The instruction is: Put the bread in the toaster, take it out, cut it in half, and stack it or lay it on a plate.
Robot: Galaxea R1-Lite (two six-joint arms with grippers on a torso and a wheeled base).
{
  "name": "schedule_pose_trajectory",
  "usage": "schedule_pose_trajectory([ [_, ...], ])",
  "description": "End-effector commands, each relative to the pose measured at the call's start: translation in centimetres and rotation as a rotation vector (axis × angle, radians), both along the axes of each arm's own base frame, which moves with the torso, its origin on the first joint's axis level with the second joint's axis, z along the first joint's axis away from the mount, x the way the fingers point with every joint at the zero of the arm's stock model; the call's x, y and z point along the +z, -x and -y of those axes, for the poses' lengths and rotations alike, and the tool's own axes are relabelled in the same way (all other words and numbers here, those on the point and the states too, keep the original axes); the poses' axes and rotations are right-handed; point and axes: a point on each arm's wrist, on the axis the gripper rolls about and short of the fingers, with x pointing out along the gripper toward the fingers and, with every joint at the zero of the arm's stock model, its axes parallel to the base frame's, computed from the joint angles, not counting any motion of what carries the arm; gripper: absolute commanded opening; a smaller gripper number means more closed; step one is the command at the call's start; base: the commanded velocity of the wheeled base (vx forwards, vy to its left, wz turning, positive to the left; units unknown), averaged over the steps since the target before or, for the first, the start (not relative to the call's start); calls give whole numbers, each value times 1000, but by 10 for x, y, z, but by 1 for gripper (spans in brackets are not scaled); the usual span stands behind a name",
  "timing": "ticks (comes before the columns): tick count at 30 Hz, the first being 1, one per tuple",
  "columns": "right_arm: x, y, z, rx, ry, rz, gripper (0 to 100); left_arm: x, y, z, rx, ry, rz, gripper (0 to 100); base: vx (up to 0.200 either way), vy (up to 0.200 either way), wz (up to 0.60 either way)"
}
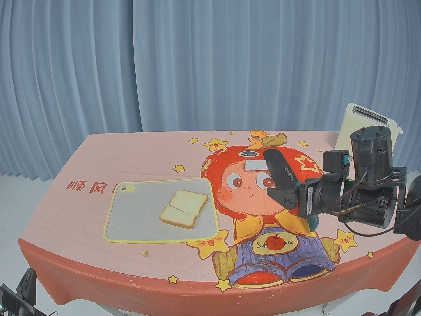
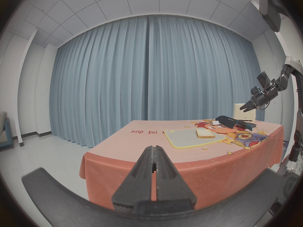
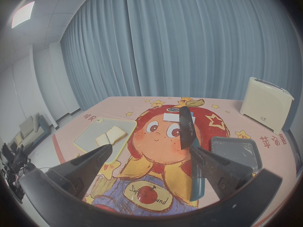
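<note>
Two half slices of bread (image 1: pixel 184 208) lie side by side on the grey, yellow-rimmed cutting board (image 1: pixel 131 216) at the table's left; the bread (image 3: pixel 110 135) is also in the right wrist view. A knife (image 3: pixel 189 136) with a black blade and a teal handle lies flat on the table's right half. My right gripper (image 3: pixel 151 148) hangs open just above the knife, with nothing between its fingers (image 1: pixel 280 196). The cream toaster (image 1: pixel 366 126) stands at the back right corner. My left gripper (image 2: pixel 154 171) is shut and empty, well off the table's left end.
A grey tray (image 3: pixel 236 148) lies to the right of the knife, in front of the toaster (image 3: pixel 266 103). A small crumb (image 1: pixel 143 253) sits on the cloth near the front edge, below the board. The pink tablecloth (image 1: pixel 131 159) is bare behind the board.
</note>
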Motion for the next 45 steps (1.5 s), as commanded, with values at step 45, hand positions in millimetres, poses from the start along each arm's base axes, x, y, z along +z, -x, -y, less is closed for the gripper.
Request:
schedule_pose_trajectory([
  [45,-1,18,-11,61,7,3,100,-5,-1,0,3,0,-18,0,0,0,0],
])
